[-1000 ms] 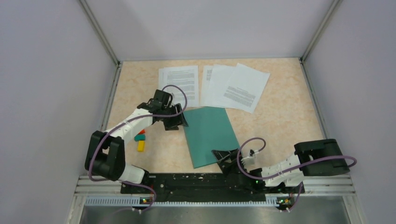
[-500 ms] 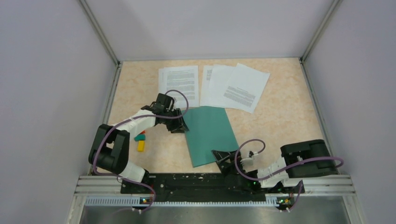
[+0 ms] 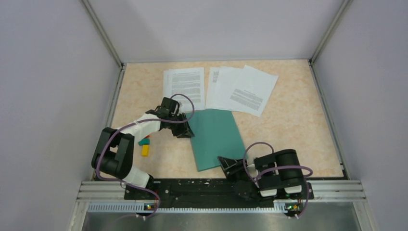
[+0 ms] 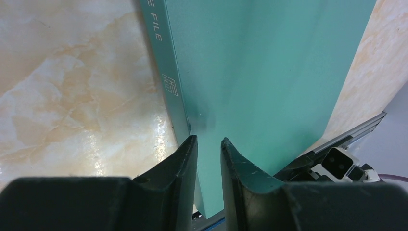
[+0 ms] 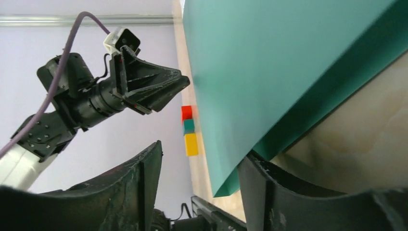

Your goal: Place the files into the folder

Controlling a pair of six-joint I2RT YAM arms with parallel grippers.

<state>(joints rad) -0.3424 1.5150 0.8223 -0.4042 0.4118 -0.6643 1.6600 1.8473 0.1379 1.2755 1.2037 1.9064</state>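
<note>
The teal folder [image 3: 214, 137] lies shut in the middle of the table. The files [image 3: 240, 89] are printed white sheets spread along the far edge, two overlapping ones lying apart at the left [image 3: 184, 82]. My left gripper [image 3: 186, 130] stands on the folder's left spine edge. In the left wrist view, my left gripper [image 4: 208, 144] has its jaws a narrow gap apart over the spine crease of the folder [image 4: 260, 62]. My right gripper [image 3: 226, 164] is at the folder's near right corner. It [image 5: 199, 178] is open, with the corner of the raised cover [image 5: 269, 72] between its jaws.
Small red, teal and yellow blocks [image 3: 144, 144] lie left of the folder and also show in the right wrist view [image 5: 189, 130]. Grey walls close in the table on three sides. The metal base rail [image 3: 192, 185] runs along the near edge.
My left gripper has dropped a little onto the folder's spine edge. My right arm has folded back towards its base, while its gripper stayed at the folder's near corner.
</note>
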